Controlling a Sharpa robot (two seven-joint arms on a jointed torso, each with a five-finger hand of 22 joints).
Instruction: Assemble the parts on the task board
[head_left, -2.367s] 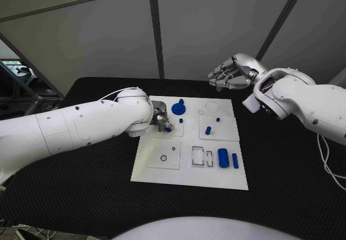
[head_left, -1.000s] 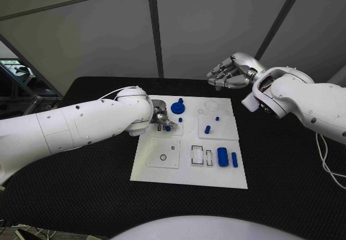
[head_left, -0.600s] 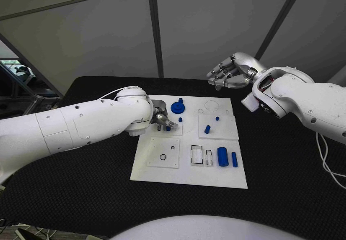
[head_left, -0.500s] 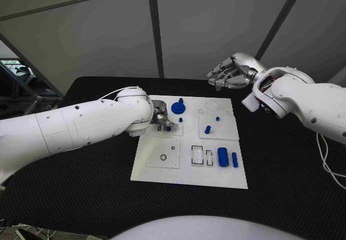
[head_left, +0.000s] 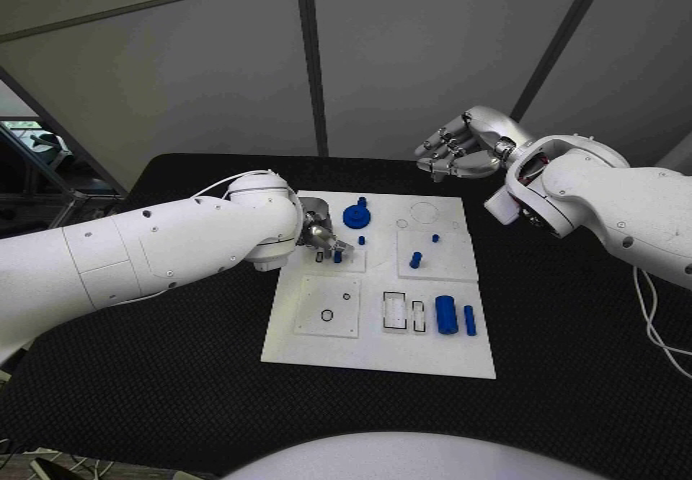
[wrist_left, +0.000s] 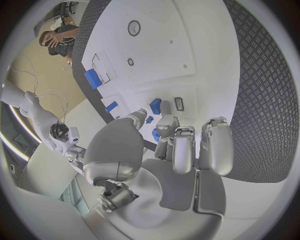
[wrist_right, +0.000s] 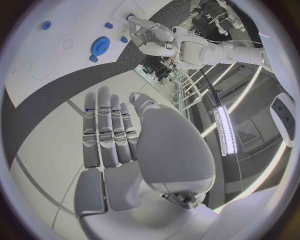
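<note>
The white task board (head_left: 433, 352) lies in the middle of the black table. My left hand (head_left: 319, 238) reaches over its far left part and hovers above a small blue part (head_left: 338, 256), standing on the board beside a narrow slot (head_left: 319, 257). In the left wrist view the same blue part (wrist_left: 155, 106) stands past my fingertips (wrist_left: 167, 121) next to the slot (wrist_left: 179, 103). My right hand (head_left: 462, 148) hangs raised beyond the board's far right corner, fingers apart, holding nothing.
On the board sit a blue gear (head_left: 356, 215), a small peg (head_left: 362, 240), two more pegs (head_left: 415, 260) (head_left: 434, 238), a blue cylinder (head_left: 446, 314) and a blue bar (head_left: 469, 320). Empty cut-outs (head_left: 395, 311) lie near the front.
My left arm has shifted slightly, its hand staying at the blue part by the slot. The right hand has hardly moved.
</note>
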